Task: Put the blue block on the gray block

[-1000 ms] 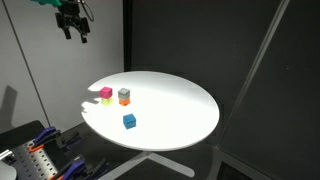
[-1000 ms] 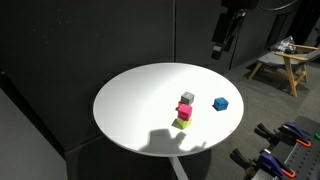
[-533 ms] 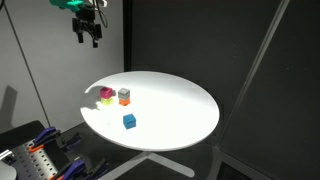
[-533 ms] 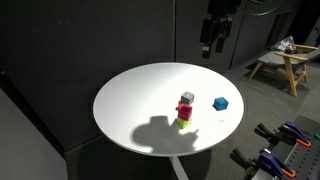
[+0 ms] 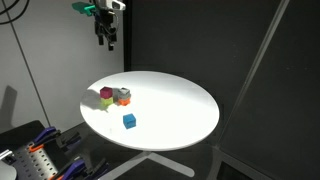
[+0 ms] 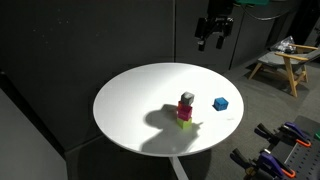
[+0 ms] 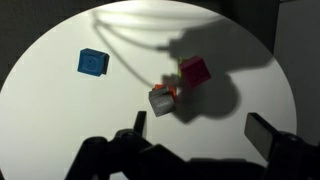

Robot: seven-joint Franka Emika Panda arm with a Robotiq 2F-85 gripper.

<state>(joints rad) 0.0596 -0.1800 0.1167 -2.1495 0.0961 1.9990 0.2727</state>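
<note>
Task not begun. Blue block (image 5: pixel 129 121) alone on white round table (image 5: pixel 185 115), clear of gray block (image 5: pixel 123 94). Gray block perched on an orange block (image 7: pixel 172 91), beside magenta cube (image 7: pixel 195 71). Gripper (image 6: pixel 214 35) high above table, fingers spread wide, holding nothing. Left to do: descend, grasp blue, lift, stack on gray.

Table (image 5: pixel 180 108) from two sides and overhead

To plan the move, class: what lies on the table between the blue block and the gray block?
Nothing: bare white tabletop separates the blue block from the gray block, clearest in the wrist view.
</note>
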